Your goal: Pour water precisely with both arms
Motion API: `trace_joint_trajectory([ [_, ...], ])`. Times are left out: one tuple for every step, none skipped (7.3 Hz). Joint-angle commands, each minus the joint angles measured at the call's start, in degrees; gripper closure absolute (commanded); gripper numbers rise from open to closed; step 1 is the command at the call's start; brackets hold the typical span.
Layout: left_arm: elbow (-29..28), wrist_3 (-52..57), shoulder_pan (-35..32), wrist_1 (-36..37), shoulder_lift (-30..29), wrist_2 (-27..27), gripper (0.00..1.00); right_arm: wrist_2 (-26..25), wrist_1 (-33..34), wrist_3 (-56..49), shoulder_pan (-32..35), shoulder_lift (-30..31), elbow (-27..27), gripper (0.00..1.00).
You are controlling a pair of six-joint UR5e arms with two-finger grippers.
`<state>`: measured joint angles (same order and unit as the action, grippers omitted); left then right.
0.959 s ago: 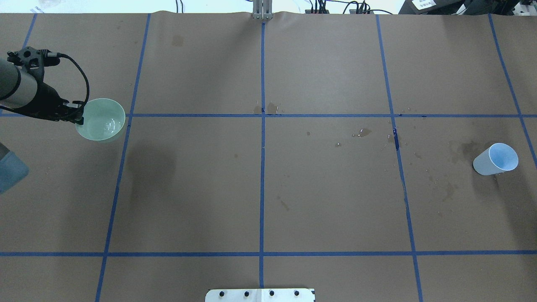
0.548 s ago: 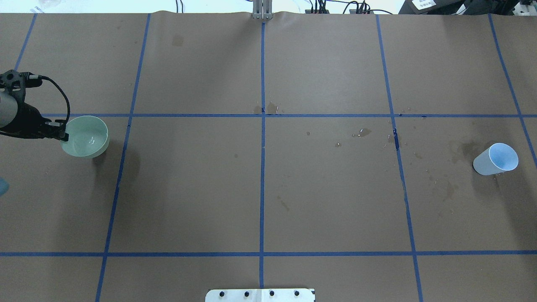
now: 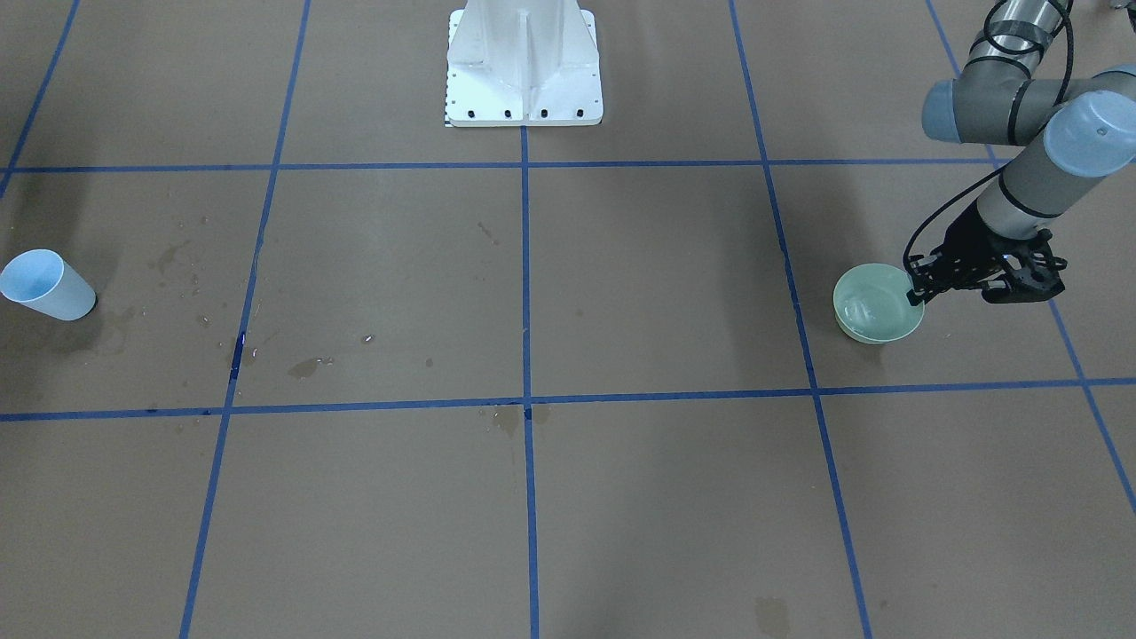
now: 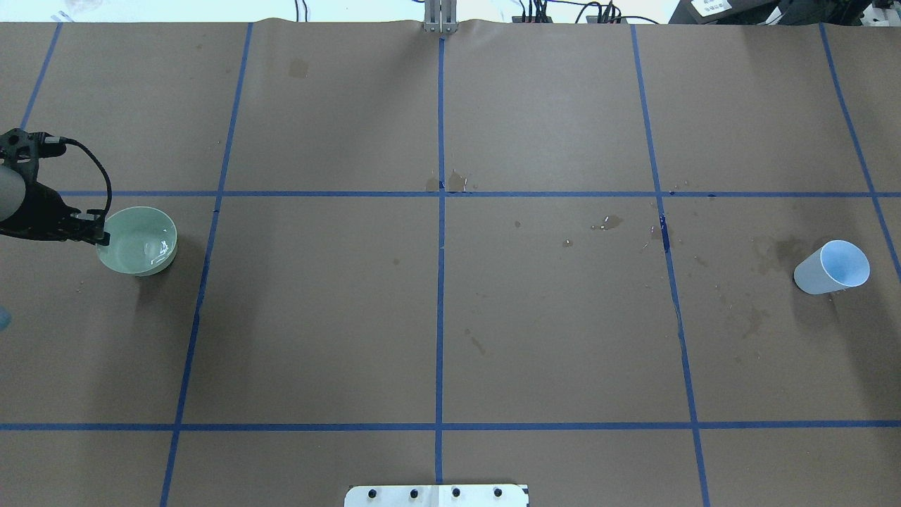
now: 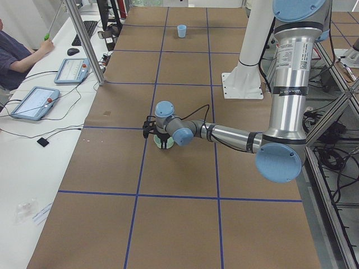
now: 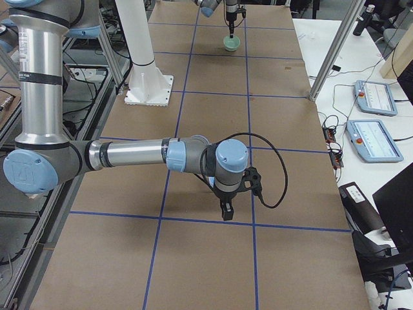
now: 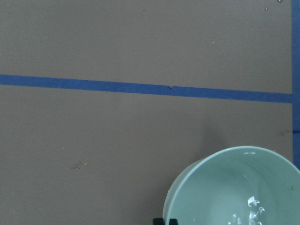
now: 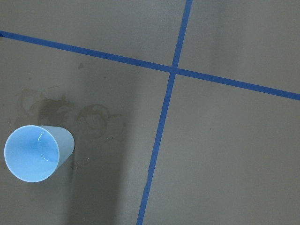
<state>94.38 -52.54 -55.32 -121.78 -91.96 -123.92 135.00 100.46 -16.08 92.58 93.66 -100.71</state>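
Observation:
A pale green bowl (image 4: 137, 241) sits low on the brown table at my far left. It also shows in the front view (image 3: 877, 306) and the left wrist view (image 7: 234, 187). Water (image 7: 251, 211) shows in it as faint glints. My left gripper (image 4: 102, 236) is shut on the bowl's rim, seen from the front as well (image 3: 917, 288). A light blue cup (image 4: 830, 267) stands upright at the far right, also in the right wrist view (image 8: 33, 152). My right gripper (image 6: 226, 210) shows only in the exterior right view, hanging above the table. I cannot tell if it is open or shut.
The white pedestal (image 3: 524, 62) stands at the table's robot-side edge. Dark wet stains (image 4: 609, 222) dot the paper right of centre and near the cup. Blue tape lines (image 4: 440, 282) mark a grid. Tablets (image 5: 33, 101) and a seated person (image 5: 17, 50) are beside the table.
My left gripper has carried the green bowl further to the left and toward the robot, and lowered it to the table. The blue cup has not moved.

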Motion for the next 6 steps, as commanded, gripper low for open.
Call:
trace_joint_trajectory([
  [-0.17,0.42,-0.05,0.05,0.12,-0.09,0.00,-0.09,0.00,0.08,-0.12,-0.05,0.07,0.01],
  [-0.08,1.81,-1.19,0.31,0.03,-0.62,0.00,-0.09,0.00,0.00,-0.03,-0.05,0.07,0.01],
  [-0.08,3.57,-5.55,1.36,-0.23,-5.06,0.00,-0.09,0.00,0.08,-0.03,-0.05,0.25,0.01],
  [-0.08,7.67,-10.46,3.02,-0.32,-9.28,0.00,0.00,0.00,0.00,0.14,-0.05,0.34,0.01],
  [0.10,15.37,-13.65,7.65,-0.41,-9.84,0.00,0.09,0.00,0.00,0.14,0.12,0.42,0.01],
  [0.10,23.98,-16.98,13.00,-0.58,-9.67,0.00,0.52,0.00,0.00,0.14,0.30,1.30,0.01],
])
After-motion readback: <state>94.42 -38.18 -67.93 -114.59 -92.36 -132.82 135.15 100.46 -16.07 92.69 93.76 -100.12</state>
